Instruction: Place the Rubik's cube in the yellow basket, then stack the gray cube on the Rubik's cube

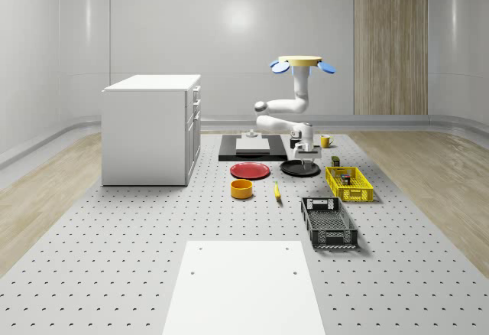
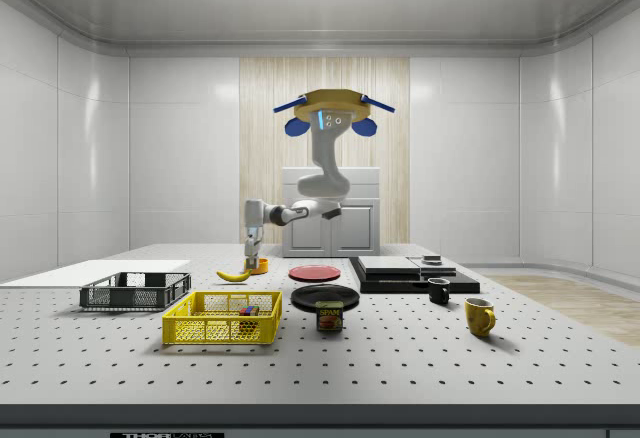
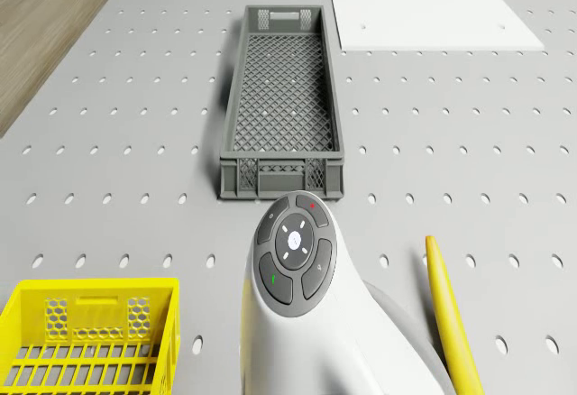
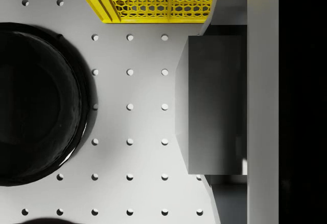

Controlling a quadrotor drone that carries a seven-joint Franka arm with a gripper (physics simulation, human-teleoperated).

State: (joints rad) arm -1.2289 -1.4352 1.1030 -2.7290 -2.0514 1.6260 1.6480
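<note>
Whole-scene view: drone (image 1: 301, 63) hovers right of centre, above the far part of the perforated table (image 1: 114, 258), over the black plate (image 1: 290, 170). Arm hangs straight down from the drone body, elbows out toward the frame's left, folds back, then the wrist drops vertical, so the gripper (image 1: 307, 151) points straight down just above the plate's right side. Side view has the same S-bend: forearm level, reaching toward frame left, gripper (image 2: 252, 250) vertical and off the table. Wrist view: jaws look pinched on the gray cube (image 4: 217, 104), which is clear of the table surface, with the plate's rim to one side and a corner of the yellow basket (image 4: 153, 1) just beyond. Rubik's cube (image 2: 247, 310) sits inside the yellow basket, lower left of centre in the side view. Drone view: arm housing in the foreground, banana (image 3: 448, 314) beside it, gray crate (image 3: 281, 179) beyond.
</note>
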